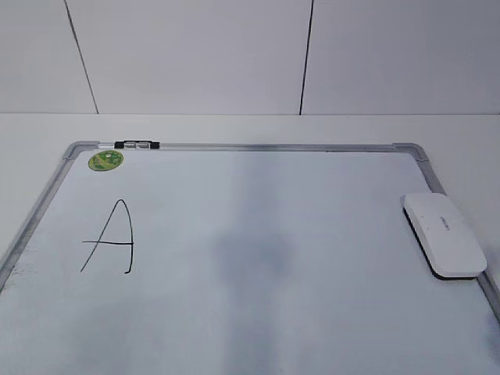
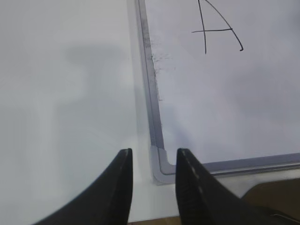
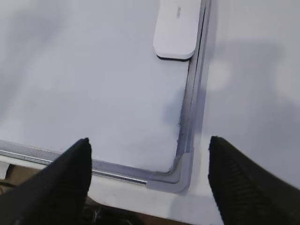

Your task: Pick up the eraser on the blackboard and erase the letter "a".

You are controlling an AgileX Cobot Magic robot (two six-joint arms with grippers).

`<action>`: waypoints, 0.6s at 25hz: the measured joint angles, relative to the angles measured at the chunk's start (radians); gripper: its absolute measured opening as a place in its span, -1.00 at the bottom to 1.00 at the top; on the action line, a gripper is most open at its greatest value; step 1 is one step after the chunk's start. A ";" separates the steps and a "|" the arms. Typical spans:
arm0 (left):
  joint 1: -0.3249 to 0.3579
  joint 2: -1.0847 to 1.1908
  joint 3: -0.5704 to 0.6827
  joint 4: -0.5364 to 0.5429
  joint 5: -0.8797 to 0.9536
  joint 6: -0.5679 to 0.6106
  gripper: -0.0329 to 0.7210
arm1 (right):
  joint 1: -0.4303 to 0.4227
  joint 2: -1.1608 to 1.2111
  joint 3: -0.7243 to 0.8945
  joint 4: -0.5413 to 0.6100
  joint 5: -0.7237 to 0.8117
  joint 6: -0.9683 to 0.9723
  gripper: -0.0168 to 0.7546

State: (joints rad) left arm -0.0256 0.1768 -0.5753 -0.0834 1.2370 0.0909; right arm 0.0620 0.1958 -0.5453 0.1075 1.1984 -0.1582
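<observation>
Nothing done yet. Eraser (image 1: pixel 444 233) lies untouched at board's (image 1: pixel 258 146) right edge. Letter (image 1: pixel 109 238) intact, far left. Right tool (image 3: pixel 149 176) spread wide, empty; left tool (image 2: pixel 153 180) parted, empty.

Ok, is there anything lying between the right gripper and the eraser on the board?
Nothing visible. The right gripper hangs open over the board's near right corner, and only bare blackboard lies between it and the eraser, which rests against the right frame.

We see a plain white tabletop (image 1: pixel 234 126) backed by a white panelled wall (image 1: pixel 195 55), whose dark vertical seams (image 1: pixel 306 58) meet its far edge, apparently.
</observation>
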 joint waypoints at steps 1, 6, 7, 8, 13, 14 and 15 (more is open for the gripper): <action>0.000 -0.007 0.011 0.000 -0.012 0.000 -0.29 | 0.000 -0.028 0.000 0.000 -0.004 0.000 0.58; 0.000 -0.051 0.045 -0.004 -0.080 0.000 -0.29 | 0.000 -0.165 0.009 0.000 -0.004 0.000 0.58; 0.000 -0.061 0.055 -0.004 -0.097 0.000 -0.29 | 0.000 -0.191 0.017 0.000 -0.004 0.000 0.58; 0.000 -0.068 0.061 -0.004 -0.106 0.000 -0.29 | 0.000 -0.204 0.022 0.000 -0.007 0.000 0.58; 0.000 -0.082 0.067 -0.004 -0.124 -0.001 -0.29 | 0.000 -0.213 0.042 0.000 -0.033 0.000 0.58; 0.000 -0.082 0.067 -0.004 -0.126 -0.001 -0.29 | 0.000 -0.213 0.044 -0.002 -0.033 0.000 0.58; 0.000 -0.082 0.067 -0.004 -0.128 -0.001 -0.29 | 0.000 -0.213 0.044 -0.002 -0.035 0.000 0.58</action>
State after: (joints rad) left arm -0.0256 0.0944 -0.5079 -0.0871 1.1093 0.0902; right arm 0.0620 -0.0173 -0.5009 0.1056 1.1630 -0.1582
